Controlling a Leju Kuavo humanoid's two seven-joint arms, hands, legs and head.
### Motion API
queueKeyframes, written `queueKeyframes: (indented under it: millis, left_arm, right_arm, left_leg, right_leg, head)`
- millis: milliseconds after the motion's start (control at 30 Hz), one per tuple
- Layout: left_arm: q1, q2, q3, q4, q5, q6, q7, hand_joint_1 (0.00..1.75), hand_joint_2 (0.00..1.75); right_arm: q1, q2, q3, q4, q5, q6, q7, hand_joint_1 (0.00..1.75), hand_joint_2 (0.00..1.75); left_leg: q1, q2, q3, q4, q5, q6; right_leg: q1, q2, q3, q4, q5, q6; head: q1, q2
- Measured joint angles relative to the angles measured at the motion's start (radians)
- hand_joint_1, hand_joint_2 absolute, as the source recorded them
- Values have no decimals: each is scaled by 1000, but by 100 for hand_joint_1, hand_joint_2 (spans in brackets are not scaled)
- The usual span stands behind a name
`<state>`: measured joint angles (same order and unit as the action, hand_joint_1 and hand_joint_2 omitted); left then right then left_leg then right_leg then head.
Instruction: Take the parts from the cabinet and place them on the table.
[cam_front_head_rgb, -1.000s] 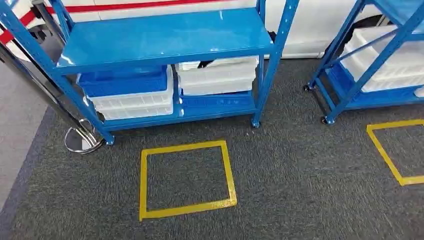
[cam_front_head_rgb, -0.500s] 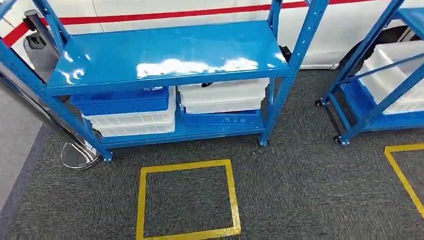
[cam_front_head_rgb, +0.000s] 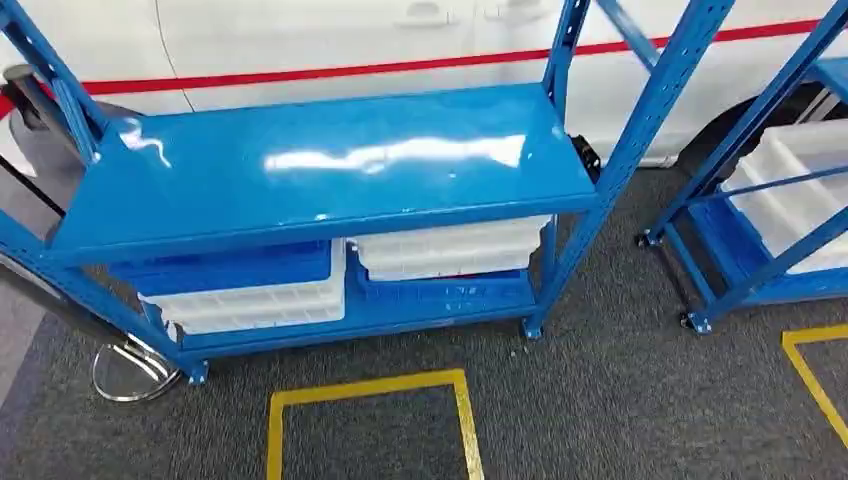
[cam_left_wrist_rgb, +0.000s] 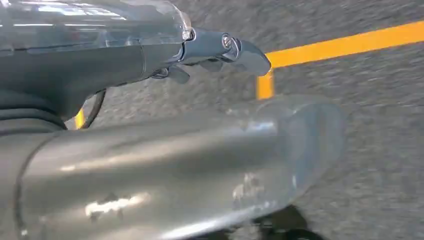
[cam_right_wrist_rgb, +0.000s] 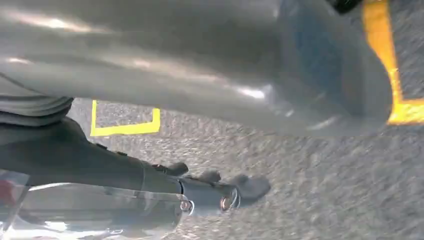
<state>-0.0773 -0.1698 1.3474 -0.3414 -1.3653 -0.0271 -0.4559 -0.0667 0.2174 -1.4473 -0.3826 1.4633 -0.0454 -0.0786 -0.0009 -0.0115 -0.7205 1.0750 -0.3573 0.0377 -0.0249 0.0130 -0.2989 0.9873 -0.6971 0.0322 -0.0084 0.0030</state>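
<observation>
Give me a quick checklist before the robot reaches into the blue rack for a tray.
1. Rack in view: ok, the blue rack stands straight ahead.
2. Trays there to take: ok, white trays and a blue tray sit on the lower shelf.
3. Parts inside the trays: cannot tell, the middle shelf hides their insides.
4. Left robot hand free: ok, fingers apart, holding nothing, over the carpet.
5. Right robot hand free: ok, likewise holding nothing.
6. Robot standing in the yellow floor square: cannot tell.

Head view high, facing rack (cam_front_head_rgb: 320, 180); wrist views near carpet (cam_left_wrist_rgb: 380, 150)
</observation>
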Motion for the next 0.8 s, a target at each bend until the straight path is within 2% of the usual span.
queueKeyframes:
  millis: [33,67,100,133,167,200,233,267,300,333,367,433,467,500,533,567,633,667,700,733,800]
  left_arm:
    - [-4,0,0,0,0,0,0,0,0]
    - [-7,0,0,0,0,0,-1,0,0]
    - [-7,0,0,0,0,0,-1,0,0]
    - [-5,0,0,0,0,0,-1,0,0]
    - [-3,0,0,0,0,0,0,0,0]
    - [-1,0,0,0,0,-2,0,0,0]
    - [3,-1,0,0,0,-3,-1,0,0]
    - [5,-2,1,0,1,-3,-1,0,0]
    - [5,-4,1,0,1,-3,-1,0,0]
    - [3,-8,1,0,1,-4,-1,0,0]
    - [3,-8,1,0,1,-5,-2,0,0]
    - [3,-7,1,0,1,-5,-2,0,0]
    - [3,-7,1,0,2,-5,-2,0,0]
    - [5,-6,1,-1,1,-5,-2,0,0]
    - [5,-6,1,-1,2,-4,-2,0,0]
    - [5,-6,1,-1,2,-4,-2,0,0]
    - [6,-6,1,-1,2,-4,0,0,0]
    - [6,-6,1,-1,2,-4,1,0,0]
    - [7,-6,1,-1,2,-3,1,0,0]
    - [7,-6,1,-1,2,-3,1,0,0]
    - [7,-5,1,-1,2,-3,1,0,0]
  right_arm:
    - [-5,0,0,0,0,0,-1,0,0]
    - [-10,0,0,0,0,0,-2,0,0]
    - [-8,0,1,0,0,0,-2,0,0]
    - [-4,0,1,0,0,0,-2,0,0]
    - [0,0,1,0,0,0,1,0,0]
    - [4,0,1,0,0,1,3,0,0]
    - [7,0,1,0,0,1,3,0,0]
    - [10,0,0,0,0,2,3,0,0]
    - [13,0,0,0,0,2,3,0,0]
    - [14,-3,0,-3,0,2,3,0,0]
    - [9,-2,0,-3,0,2,3,0,0]
    - [6,-2,0,-3,0,2,4,0,0]
    - [7,-1,0,-3,0,3,4,0,0]
    - [7,5,0,-3,0,5,4,0,0]
    - [8,5,0,-4,0,5,4,0,0]
    - [9,5,0,-4,0,7,4,0,0]
    - [10,5,0,-4,0,12,4,0,0]
    - [10,6,0,-4,0,13,4,0,0]
    - [10,6,0,-4,0,16,5,0,0]
    - [10,6,0,-4,0,16,5,0,0]
    - [10,7,0,-4,0,15,5,0,0]
  left_leg:
    - [0,1,9,-8,-6,7]
    - [-1,4,17,-14,-12,12]
    - [-2,4,23,-15,-19,13]
    - [-4,3,28,-15,-25,14]
    - [-7,0,39,-15,-35,15]
    - [-8,-5,52,-15,-43,14]
    - [-9,-7,64,-15,-50,14]
    - [-11,-8,76,-15,-57,13]
    - [-10,-8,80,-16,-61,11]
    - [-16,-9,83,-11,-65,6]
    - [-13,-12,82,-13,-66,-1]
    - [-9,-11,86,-24,-63,-13]
    - [-15,-12,89,-28,-60,-19]
    - [-13,-6,86,-19,-68,-24]
    - [-12,-3,73,17,-102,-35]
    - [-8,-2,52,67,-134,-40]
    - [6,2,-11,213,-201,-55]
    - [12,4,-29,256,-210,-61]
    - [17,6,-23,246,-194,-66]
    - [21,6,5,195,-161,-70]
    - [28,8,103,17,-74,-78]
  right_leg:
    - [1,-5,-37,56,-22,1]
    - [2,-6,-103,154,-58,1]
    - [4,-7,-161,238,-81,2]
    - [4,-7,-204,289,-85,3]
    - [4,-7,-249,322,-69,2]
    - [6,-7,-268,304,-21,-1]
    - [10,-7,-269,252,42,-8]
    - [16,-7,-255,168,117,-18]
    - [24,-7,-246,98,170,-31]
    - [29,-7,-246,78,166,-42]
    - [29,-10,-240,62,164,-42]
    - [33,-7,-240,53,168,-50]
    - [22,-6,-236,40,177,-56]
    - [15,-12,-226,28,186,-57]
    - [14,-13,-220,20,188,-62]
    - [13,-16,-219,20,188,-63]
    - [13,-18,-219,20,186,-64]
    - [12,-19,-218,20,184,-62]
    - [9,-18,-215,20,182,-59]
    - [6,-17,-210,21,179,-54]
    - [-2,-17,-195,23,165,-41]
  head:
    - [6,0]
    - [4,0]
    - [5,0]
    - [7,0]
    - [8,0]
    - [7,0]
    - [8,0]
    - [8,0]
    - [10,0]
    - [7,0]
    - [10,0]
    - [11,0]
    - [8,0]
    - [8,0]
    - [2,0]
    - [1,0]
    - [2,0]
    - [2,0]
    - [2,0]
    - [2,0]
    - [1,0]
